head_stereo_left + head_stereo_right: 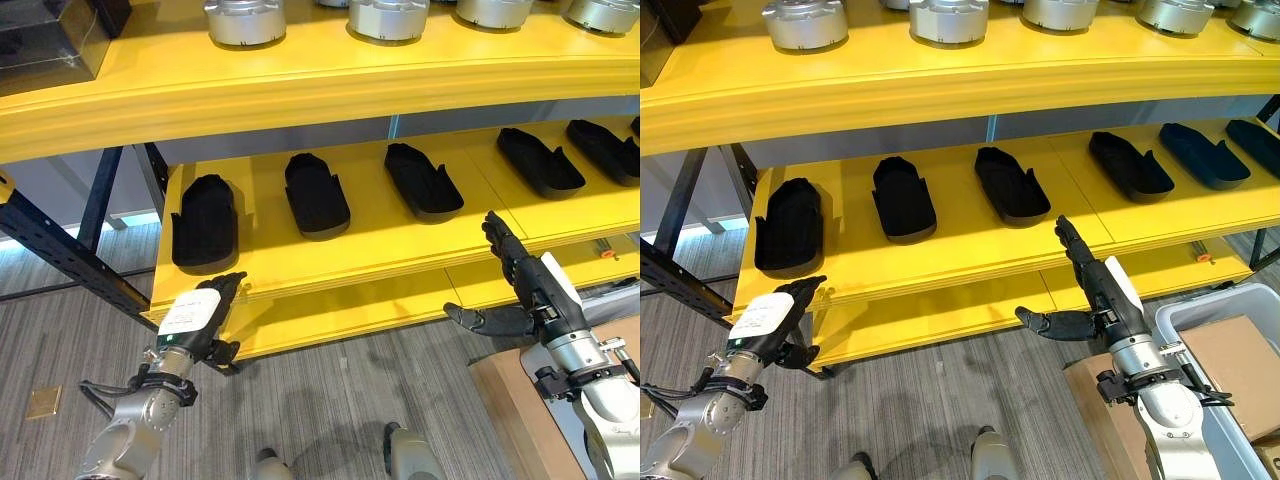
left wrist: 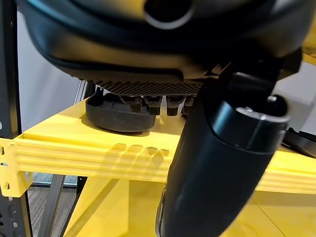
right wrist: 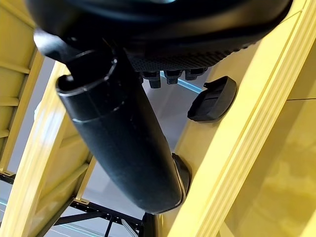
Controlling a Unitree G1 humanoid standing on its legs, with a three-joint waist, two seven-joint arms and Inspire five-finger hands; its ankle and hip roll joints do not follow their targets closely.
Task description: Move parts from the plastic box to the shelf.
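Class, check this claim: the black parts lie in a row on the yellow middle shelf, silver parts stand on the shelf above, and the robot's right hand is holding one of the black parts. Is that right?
One detail is wrong. The right hand holds nothing: its fingers are straight, in front of the shelf edge, as the right eye view shows. The black parts do lie in a row on the yellow middle shelf, with silver parts on the shelf above.
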